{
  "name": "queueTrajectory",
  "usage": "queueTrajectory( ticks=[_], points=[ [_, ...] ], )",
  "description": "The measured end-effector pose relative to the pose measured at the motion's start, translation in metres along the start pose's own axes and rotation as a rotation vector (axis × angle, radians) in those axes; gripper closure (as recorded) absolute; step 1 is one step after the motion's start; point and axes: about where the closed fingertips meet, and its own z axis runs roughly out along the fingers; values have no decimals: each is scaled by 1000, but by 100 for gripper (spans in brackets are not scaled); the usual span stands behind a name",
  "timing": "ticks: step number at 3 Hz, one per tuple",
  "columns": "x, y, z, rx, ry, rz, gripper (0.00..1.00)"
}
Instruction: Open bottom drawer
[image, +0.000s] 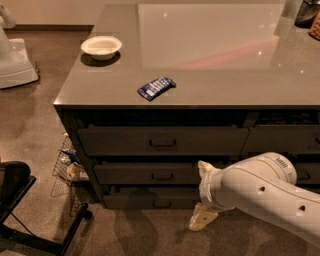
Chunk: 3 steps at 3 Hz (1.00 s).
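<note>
I have the pincer (202, 219) low on the near side of the desk (210, 55), just above the carpet (140, 235). It sits in front of the right part of the left-hand drawer stack. The white arm (260, 192) comes in from the lower right and covers that end of the drawers. The pincer is spread wide; from here it shows as two pale fingers, one pointing up and one pointing down and left.

The bottom drawer (150, 200) is the lowest and thinnest front in that stack, right at floor level, with its small dark handle (161, 204) at the centre. It looks shut, and the pincer is to the right of the handle, apart from it. Above it are the middle drawer (147, 173) and the taller top drawer (162, 141), both closed.

On the desk top a white bowl (101, 46) stands near the far left corner, and a blue packet (156, 87) lies close to the near edge. A wire basket (67, 165) sits on the floor against the left side of the desk.
</note>
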Motion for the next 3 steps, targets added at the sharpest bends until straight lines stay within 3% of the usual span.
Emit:
queueTrajectory(
  ticks=[1, 2, 3],
  points=[
    [-3, -6, 0, 23, -8, 9, 0],
    [-5, 1, 6, 14, -28, 12, 0],
    [5, 16, 49, -7, -63, 22, 0]
  ],
)
